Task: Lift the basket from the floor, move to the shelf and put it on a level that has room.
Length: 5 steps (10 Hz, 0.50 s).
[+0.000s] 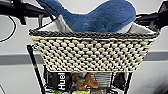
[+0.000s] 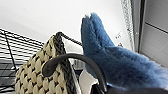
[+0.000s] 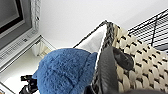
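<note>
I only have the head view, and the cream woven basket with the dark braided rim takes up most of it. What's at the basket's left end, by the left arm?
Observer: The left wrist view shows a dark curved end handle arching out from the cream woven basket, very close to that camera.
Operator: And the right end?
Observer: In the right wrist view a matching dark right-end handle lies against the weave.
Operator: Anything beside the basket at that height?
Observer: Yes, the black wire bars of the shelf stand just beyond the basket's right end.
</note>
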Motion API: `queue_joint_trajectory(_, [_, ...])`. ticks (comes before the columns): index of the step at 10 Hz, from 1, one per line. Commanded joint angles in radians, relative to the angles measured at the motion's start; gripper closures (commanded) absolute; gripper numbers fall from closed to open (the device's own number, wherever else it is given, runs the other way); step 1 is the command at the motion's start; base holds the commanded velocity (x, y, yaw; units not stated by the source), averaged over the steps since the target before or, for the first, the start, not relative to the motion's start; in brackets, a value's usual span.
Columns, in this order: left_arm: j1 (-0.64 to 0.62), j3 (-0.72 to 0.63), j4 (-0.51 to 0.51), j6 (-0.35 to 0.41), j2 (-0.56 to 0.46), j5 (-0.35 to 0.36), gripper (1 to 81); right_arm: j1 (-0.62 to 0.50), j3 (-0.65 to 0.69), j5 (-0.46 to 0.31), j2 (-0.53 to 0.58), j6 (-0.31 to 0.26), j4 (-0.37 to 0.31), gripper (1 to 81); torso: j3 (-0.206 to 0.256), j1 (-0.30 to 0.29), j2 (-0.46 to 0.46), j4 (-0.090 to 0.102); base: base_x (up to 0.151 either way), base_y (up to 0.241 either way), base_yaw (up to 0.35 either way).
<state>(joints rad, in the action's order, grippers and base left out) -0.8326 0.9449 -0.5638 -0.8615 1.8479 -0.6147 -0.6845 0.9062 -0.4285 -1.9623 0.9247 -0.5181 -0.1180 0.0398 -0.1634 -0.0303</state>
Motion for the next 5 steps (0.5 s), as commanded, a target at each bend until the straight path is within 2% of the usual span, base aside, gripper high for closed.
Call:
queue_joint_trajectory(1, [-0.101,0.133,0.053,0.007,0.09,0.039,81.1,-0.125,0.143,0.102,-0.087,-0.02,0.03,81.1,0.0,0.0,0.0,0.0,0.0,0.0,0.0])
queue_joint_trajectory(5, [-0.07,0.259,0.082,0.016,0.185,0.021,81.1,-0.103,0.285,0.09,-0.167,-0.029,0.035,81.1,0.0,0.0,0.0,0.0,0.0,0.0,0.0])
